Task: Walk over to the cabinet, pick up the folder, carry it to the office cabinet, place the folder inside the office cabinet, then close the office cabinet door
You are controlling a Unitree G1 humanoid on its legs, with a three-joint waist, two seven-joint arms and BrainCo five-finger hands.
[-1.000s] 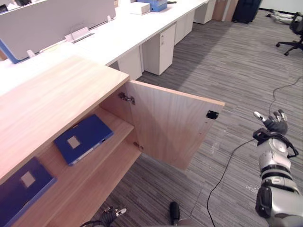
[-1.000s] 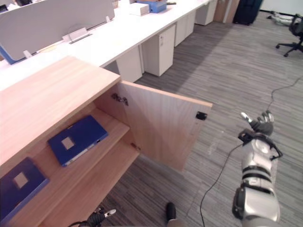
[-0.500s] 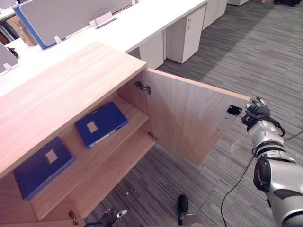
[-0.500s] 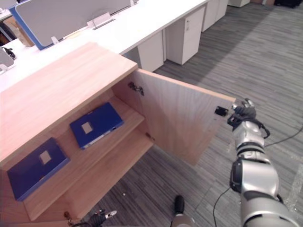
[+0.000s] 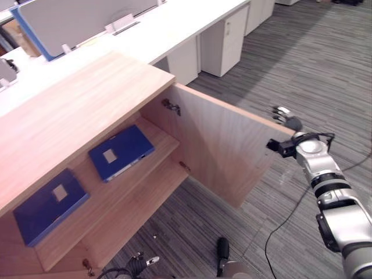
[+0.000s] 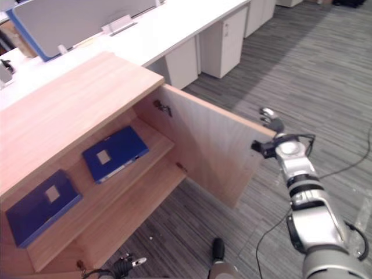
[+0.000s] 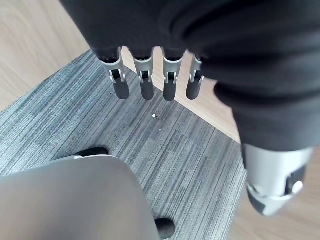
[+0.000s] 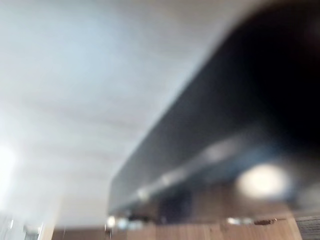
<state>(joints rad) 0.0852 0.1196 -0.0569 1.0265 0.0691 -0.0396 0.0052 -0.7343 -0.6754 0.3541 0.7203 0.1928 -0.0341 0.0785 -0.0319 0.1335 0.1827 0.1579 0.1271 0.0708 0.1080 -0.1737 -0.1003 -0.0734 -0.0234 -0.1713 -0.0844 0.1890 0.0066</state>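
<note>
The robot is working on the last step, closing the door, since a blue folder (image 5: 121,153) is already lying flat inside the cabinet (image 5: 75,116), on its upper shelf (image 5: 165,141) at the end nearer the hinges. A second blue folder (image 5: 50,205) is lying on the same shelf, further toward the cabinet's far end; which of the two the task means cannot be told, but neither hand is carrying one. The door (image 5: 221,145) is standing wide open, swung out from the cabinet's front over the carpet. The right hand (image 5: 289,120) is reaching to the door's free edge on the side facing away from the cabinet, with its dark-tipped fingers (image 5: 282,111) showing just above the top corner; whether they are spread flat or curled around the edge cannot be told. The left hand (image 7: 165,35) is hanging low in front of the cabinet's base, its fingers (image 7: 146,85) straight, apart and holding nothing. A white desk (image 5: 168,29) is running along behind the cabinet. The next move is likely calling for a steady push on the door's outer face, sweeping it toward the cabinet's front until it is closing flush, with the fingers kept clear of the gap.
</note>
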